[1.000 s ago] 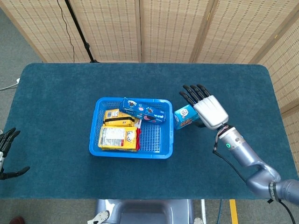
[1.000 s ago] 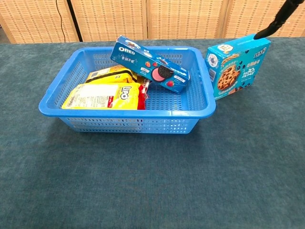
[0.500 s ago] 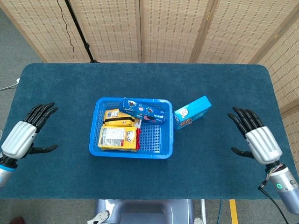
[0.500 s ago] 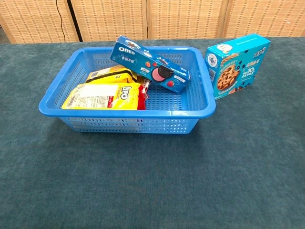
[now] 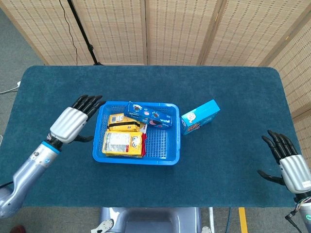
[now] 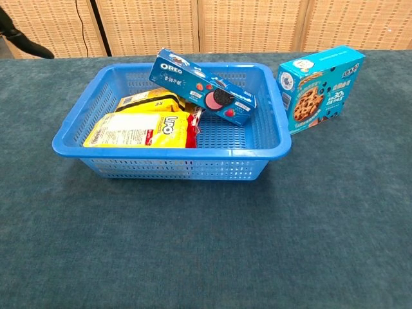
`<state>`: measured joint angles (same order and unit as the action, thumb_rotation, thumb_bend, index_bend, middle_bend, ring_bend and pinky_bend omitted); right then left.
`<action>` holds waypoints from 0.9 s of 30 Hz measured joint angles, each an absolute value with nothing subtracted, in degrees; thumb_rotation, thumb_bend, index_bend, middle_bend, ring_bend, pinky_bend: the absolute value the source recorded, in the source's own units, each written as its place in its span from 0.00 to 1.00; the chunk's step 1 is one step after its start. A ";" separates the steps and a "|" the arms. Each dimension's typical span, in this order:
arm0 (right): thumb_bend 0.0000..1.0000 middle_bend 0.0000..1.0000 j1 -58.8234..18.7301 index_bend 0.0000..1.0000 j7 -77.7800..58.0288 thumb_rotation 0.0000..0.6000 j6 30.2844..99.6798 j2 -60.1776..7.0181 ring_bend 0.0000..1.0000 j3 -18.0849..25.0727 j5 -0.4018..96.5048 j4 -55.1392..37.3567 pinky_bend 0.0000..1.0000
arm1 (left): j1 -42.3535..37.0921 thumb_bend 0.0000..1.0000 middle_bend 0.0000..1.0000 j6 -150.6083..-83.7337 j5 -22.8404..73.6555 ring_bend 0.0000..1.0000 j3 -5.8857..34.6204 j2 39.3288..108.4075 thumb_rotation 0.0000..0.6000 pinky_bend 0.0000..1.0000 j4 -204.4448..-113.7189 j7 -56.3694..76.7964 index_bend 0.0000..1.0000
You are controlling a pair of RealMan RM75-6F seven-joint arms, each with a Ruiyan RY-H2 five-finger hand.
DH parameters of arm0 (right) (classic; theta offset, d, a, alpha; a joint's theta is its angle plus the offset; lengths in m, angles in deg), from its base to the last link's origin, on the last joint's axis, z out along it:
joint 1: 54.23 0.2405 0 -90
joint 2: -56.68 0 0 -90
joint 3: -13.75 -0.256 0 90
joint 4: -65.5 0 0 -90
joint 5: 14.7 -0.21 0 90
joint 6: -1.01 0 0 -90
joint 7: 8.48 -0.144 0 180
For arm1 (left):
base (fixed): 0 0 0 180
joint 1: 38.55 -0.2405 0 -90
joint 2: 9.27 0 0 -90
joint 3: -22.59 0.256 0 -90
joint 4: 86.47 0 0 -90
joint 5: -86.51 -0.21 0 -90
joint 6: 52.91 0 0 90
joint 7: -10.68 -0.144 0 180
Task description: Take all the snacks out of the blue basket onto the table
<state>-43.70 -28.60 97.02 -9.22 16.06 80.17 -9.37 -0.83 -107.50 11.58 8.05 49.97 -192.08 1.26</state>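
Note:
The blue basket (image 5: 165, 155) (image 6: 267, 138) stands mid-table. A blue Oreo box (image 5: 148, 114) (image 6: 203, 87) leans across its far rim. Inside lie a yellow snack bag (image 5: 123, 143) (image 6: 145, 130) and a yellow-and-black packet (image 5: 125, 124) (image 6: 149, 100). A blue cookie box (image 5: 200, 116) (image 6: 320, 87) stands on the table just right of the basket. My left hand (image 5: 74, 120) hovers open beside the basket's left rim, fingers stretched forward; only a dark fingertip (image 6: 26, 44) shows in the chest view. My right hand (image 5: 288, 162) is open near the table's right front corner, far from the basket.
The dark teal table (image 5: 58, 179) runs wide on all sides of the basket. Wicker screens (image 5: 180, 29) stand behind the far edge, with a black stand (image 5: 82, 34) at the back left.
My left hand has swept in from the table's left edge to the basket's left side. My right hand has pulled back from the cookie box to the right front corner. The snacks have not moved.

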 measured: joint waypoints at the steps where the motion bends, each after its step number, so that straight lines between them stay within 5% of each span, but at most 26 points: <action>1: 0.00 0.00 -43.91 0.00 -29.06 1.00 97.14 -9.37 0.00 15.79 80.01 -8.87 0.06 | 0.72 0.02 0.00 -106.65 14.89 0.00 7.63 51.03 1.00 0.00 -191.99 -2.15 0.00; 13: 0.00 0.00 -44.52 0.00 -30.05 1.00 96.49 -9.73 0.00 13.81 78.99 -7.66 0.06 | 17.39 0.02 0.00 -103.41 43.84 0.00 5.73 64.81 1.00 0.00 -184.71 -24.41 0.00; 22: 0.00 0.00 -45.18 0.00 -28.20 1.00 95.92 -9.92 0.00 12.19 77.30 -7.58 0.06 | 25.40 0.02 0.00 -99.89 53.78 0.00 6.51 73.78 1.00 0.00 -171.98 -27.07 0.00; 27: 0.00 0.00 -45.22 0.00 -27.79 1.00 95.05 -10.03 0.00 11.65 76.95 -7.67 0.06 | 28.29 0.02 0.00 -97.75 57.09 0.00 7.36 77.21 1.00 0.09 -166.72 -26.80 0.00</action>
